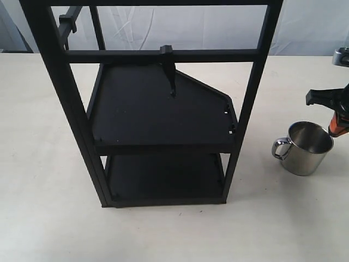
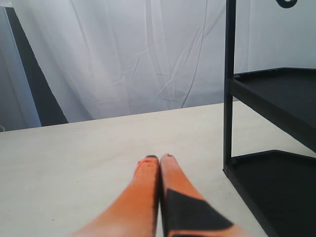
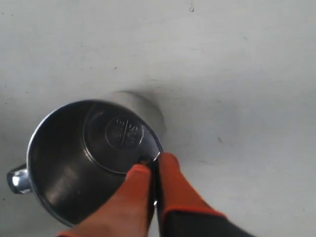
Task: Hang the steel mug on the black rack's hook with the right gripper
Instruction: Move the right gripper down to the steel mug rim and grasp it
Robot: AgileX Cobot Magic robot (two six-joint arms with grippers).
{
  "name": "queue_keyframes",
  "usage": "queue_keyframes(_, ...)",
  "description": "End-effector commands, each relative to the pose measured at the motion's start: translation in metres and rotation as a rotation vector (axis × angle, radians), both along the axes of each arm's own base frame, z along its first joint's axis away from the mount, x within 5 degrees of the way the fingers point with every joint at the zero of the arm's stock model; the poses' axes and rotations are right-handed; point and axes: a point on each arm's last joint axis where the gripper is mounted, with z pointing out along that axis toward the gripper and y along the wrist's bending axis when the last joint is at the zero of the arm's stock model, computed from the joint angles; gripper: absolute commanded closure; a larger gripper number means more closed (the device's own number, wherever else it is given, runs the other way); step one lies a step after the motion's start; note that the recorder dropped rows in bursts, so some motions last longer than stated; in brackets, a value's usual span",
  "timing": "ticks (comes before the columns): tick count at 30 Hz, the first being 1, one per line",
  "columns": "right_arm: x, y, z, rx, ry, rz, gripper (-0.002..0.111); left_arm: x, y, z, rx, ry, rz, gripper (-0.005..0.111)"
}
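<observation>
The steel mug (image 1: 304, 147) stands upright on the table to the right of the black rack (image 1: 152, 109), its handle toward the rack. My right gripper (image 1: 335, 130) is at the mug's far right rim. In the right wrist view the right gripper (image 3: 154, 170) is shut and empty, its fingertips together just over the steel mug's rim. The hook (image 1: 170, 73) hangs from a clamp block on the rack's upper crossbar. In the left wrist view my left gripper (image 2: 159, 159) is shut and empty above the table, beside the black rack (image 2: 266, 148).
A white cloth backdrop (image 1: 180, 24) hangs behind the table. A second clamp and prong (image 1: 68, 22) sits on the rack's back left bar. Pale tabletop (image 1: 49, 218) lies in front of and left of the rack.
</observation>
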Motion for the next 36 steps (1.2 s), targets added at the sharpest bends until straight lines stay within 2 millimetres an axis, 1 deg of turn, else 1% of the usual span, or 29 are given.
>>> queue_keyframes(1,0.002,-0.001,0.003,-0.009,-0.023,0.025,0.080,0.000,0.000,0.001,-0.002,-0.009,-0.005,0.105)
queue_keyframes(4,0.003,-0.001,0.003,-0.011,-0.036,0.024,0.051,0.000,0.000,0.001,-0.002,-0.009,-0.005,0.105)
queue_keyframes(5,0.004,-0.001,0.002,-0.012,-0.038,0.023,0.047,0.000,0.000,0.001,-0.002,-0.009,-0.005,0.105)
queue_keyframes(6,0.005,-0.001,0.001,-0.013,-0.044,0.022,0.044,0.000,0.000,0.001,-0.002,-0.009,-0.005,0.105)
queue_keyframes(8,0.009,-0.002,-0.004,-0.019,-0.055,0.021,0.045,0.000,0.000,0.001,-0.002,-0.009,-0.005,0.105)
queue_keyframes(13,0.019,-0.004,-0.027,-0.036,-0.046,0.025,0.050,0.000,0.000,0.001,-0.002,-0.009,-0.005,0.105)
queue_keyframes(14,0.022,-0.005,-0.031,-0.041,-0.051,0.027,0.051,0.000,0.000,0.001,-0.002,-0.009,-0.005,0.105)
queue_keyframes(15,0.024,-0.006,-0.035,-0.048,-0.062,0.028,0.056,0.000,0.000,0.001,-0.002,-0.009,-0.005,0.105)
queue_keyframes(17,0.026,-0.006,-0.040,-0.048,-0.059,0.027,0.074,0.000,0.000,0.001,-0.002,-0.009,-0.005,0.105)
queue_keyframes(18,0.026,-0.006,-0.041,-0.047,-0.052,0.028,0.093,0.000,0.000,0.001,-0.002,-0.009,-0.005,0.105)
queue_keyframes(19,0.025,-0.006,-0.041,-0.045,-0.038,0.029,0.107,0.000,0.000,0.001,-0.002,-0.009,-0.005,0.105)
queue_keyframes(22,0.019,-0.005,-0.036,-0.037,0.008,0.046,0.109,0.000,0.000,0.001,-0.002,-0.009,-0.005,0.105)
queue_keyframes(26,0.005,-0.001,-0.020,0.004,0.072,0.053,0.109,0.000,0.000,0.001,-0.002,-0.009,-0.005,0.105)
queue_keyframes(31,-0.014,0.008,0.012,0.083,0.084,0.075,0.109,0.000,0.000,0.001,-0.002,-0.009,-0.005,0.105)
queue_keyframes(34,-0.030,0.013,0.029,0.118,0.047,0.088,0.109,0.000,0.000,0.001,-0.002,-0.009,-0.005,0.105)
queue_keyframes(36,-0.044,0.016,0.040,0.135,0.033,0.089,0.109,0.000,0.000,0.001,-0.002,-0.009,-0.005,0.105)
